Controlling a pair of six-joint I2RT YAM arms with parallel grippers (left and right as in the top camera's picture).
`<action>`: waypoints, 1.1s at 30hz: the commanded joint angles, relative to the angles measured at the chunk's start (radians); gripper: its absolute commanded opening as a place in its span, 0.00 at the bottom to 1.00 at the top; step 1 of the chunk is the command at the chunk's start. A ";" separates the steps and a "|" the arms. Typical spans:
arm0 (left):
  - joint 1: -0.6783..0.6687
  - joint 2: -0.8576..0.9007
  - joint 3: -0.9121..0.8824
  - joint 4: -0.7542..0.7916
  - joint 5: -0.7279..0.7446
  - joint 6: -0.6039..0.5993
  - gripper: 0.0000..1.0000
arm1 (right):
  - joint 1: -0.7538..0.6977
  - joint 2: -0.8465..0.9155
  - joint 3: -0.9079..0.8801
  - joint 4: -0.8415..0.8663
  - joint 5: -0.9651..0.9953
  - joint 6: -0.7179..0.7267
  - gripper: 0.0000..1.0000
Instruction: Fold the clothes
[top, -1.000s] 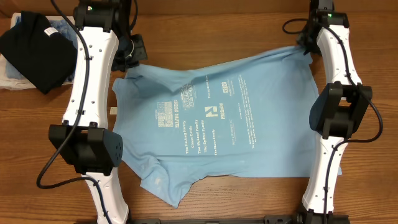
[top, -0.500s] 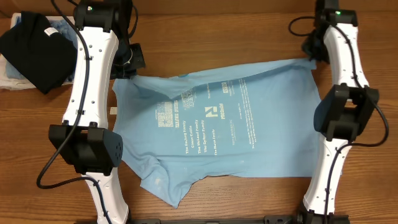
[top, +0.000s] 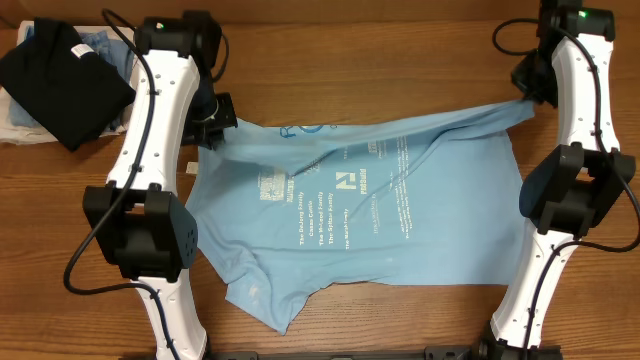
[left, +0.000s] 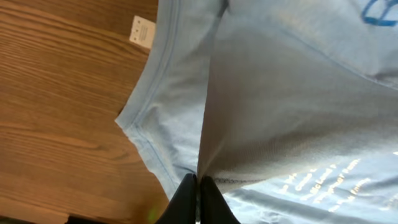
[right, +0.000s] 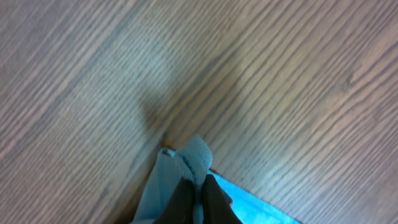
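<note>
Left tool (top: 216, 127) and right tool (top: 527, 97) have drawn the far edge of the light sky-blue short-sleeved t-shirt (top: 400, 230) farther from the black folded shirt (top: 60, 85), stretching it taut, blue print newly showing.

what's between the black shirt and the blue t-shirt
Between the black shirt and the t-shirt, the left arm crosses over bare wooden table, as the overhead view shows.
</note>
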 joint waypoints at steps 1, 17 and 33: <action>0.003 -0.013 -0.049 0.015 -0.021 -0.018 0.04 | 0.002 -0.044 0.027 -0.036 -0.013 0.008 0.04; 0.023 -0.013 -0.060 -0.055 -0.114 -0.018 0.14 | 0.000 -0.044 0.027 -0.220 -0.039 0.031 0.25; 0.021 -0.013 -0.060 0.013 0.032 0.026 0.64 | 0.000 -0.044 0.027 -0.220 -0.156 -0.025 0.73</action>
